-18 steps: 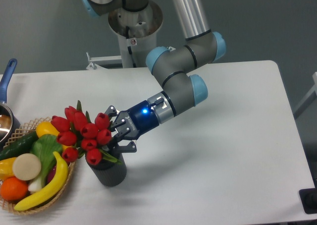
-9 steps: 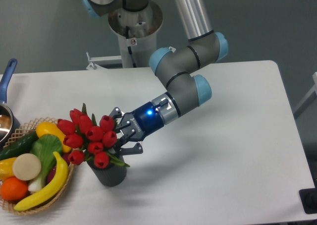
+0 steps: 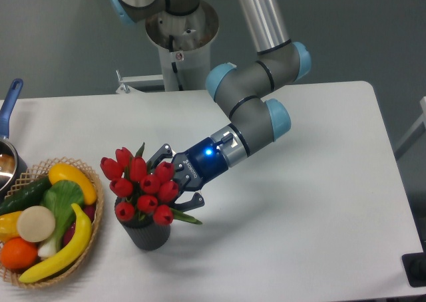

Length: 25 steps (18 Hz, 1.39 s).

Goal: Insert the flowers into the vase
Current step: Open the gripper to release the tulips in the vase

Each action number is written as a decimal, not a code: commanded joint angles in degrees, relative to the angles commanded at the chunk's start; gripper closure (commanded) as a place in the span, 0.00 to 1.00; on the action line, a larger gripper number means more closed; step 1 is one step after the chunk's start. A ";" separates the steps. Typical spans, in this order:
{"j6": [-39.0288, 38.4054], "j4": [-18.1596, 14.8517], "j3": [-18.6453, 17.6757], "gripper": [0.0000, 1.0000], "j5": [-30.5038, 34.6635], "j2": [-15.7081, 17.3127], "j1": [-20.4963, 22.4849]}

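Standing in the vase (image 3: 148,234) at the near left of the table (image 3: 313,202), the flowers (image 3: 142,184) lean with their red buds bunched above the rim. Right behind them sits the gripper (image 3: 174,182), fingers spread wide on either side of the bunch's right edge, blue light glowing on the wrist. Just left, a woven basket (image 3: 90,239) of fruit.

The tulip buds (image 3: 142,184) look like glossy red plastic. The vase (image 3: 148,233) is matt dark grey with a ribbed wall. The gripper (image 3: 172,181) is black and metallic. The fruit basket (image 3: 93,223) is rough woven wicker, and the table (image 3: 299,209) is smooth matt white.
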 joint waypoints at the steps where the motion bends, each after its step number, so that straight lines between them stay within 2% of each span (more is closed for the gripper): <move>1: 0.00 0.00 0.09 0.23 0.17 0.00 0.00; 5: 0.00 0.00 0.35 0.00 0.44 0.18 0.09; 10: 0.00 0.09 0.26 0.00 4.39 1.23 0.18; 16: 0.00 0.09 -0.53 0.00 4.66 2.46 0.18; 20: 0.00 0.09 -0.44 0.00 10.71 3.69 0.18; 25: 0.00 0.18 -0.44 0.00 12.30 4.13 0.70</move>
